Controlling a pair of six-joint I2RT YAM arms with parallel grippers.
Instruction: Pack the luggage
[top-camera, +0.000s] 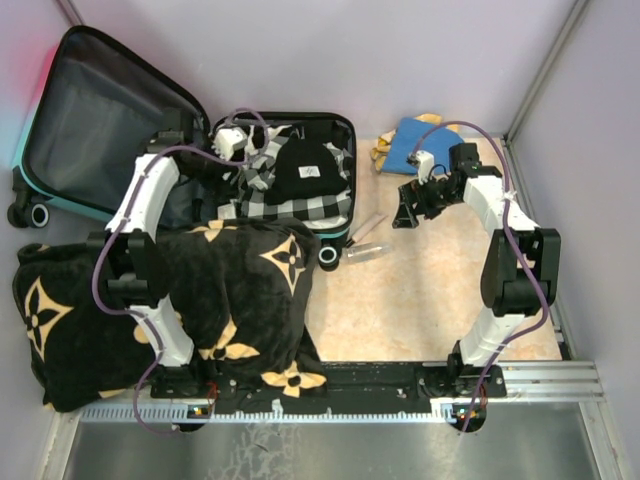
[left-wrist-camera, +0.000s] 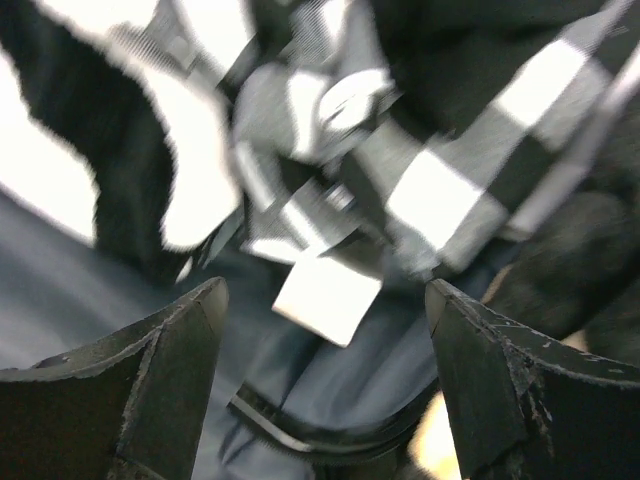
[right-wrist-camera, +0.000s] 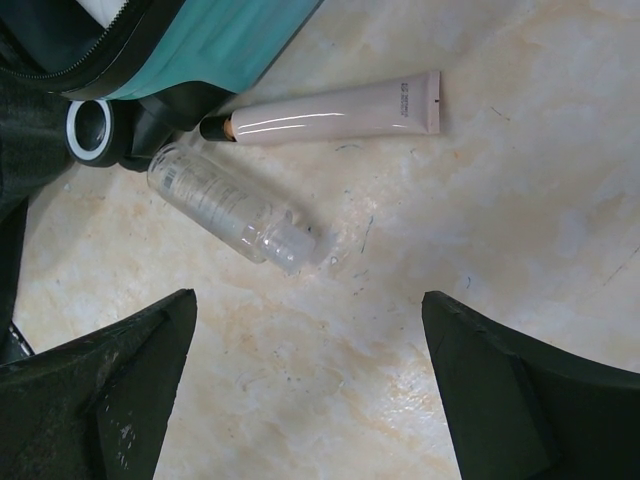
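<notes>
While L fingers (left-wrist-camera: 130, 390) gape empty at luggage (top-camera: 90, 110) edge, R fingers (right-wrist-camera: 110, 390) gape empty over table (right-wrist-camera: 500, 220) nr bottle (right-wrist-camera: 225, 205).

Top view evenly lit; left wrist view heavily blurred across the checked cloth (left-wrist-camera: 440, 190); right wrist view sharp, glare streak on the cream tube (right-wrist-camera: 340, 108).

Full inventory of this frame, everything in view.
luggage: 1, teal shell, grey lining, open, far left
checked cloth: 1, black-white, in luggage
hat: 1, black, on checked cloth
blanket: 1, black with tan flowers, near left
bottle: 1, clear, by luggage wheel
tube: 1, pale pink, beside bottle
fabric piece: 1, blue, far right
unclear item: 1, yellow, beside fabric piece
left gripper: 1, black, open over luggage
right gripper: 1, black, open over table near bottle
</notes>
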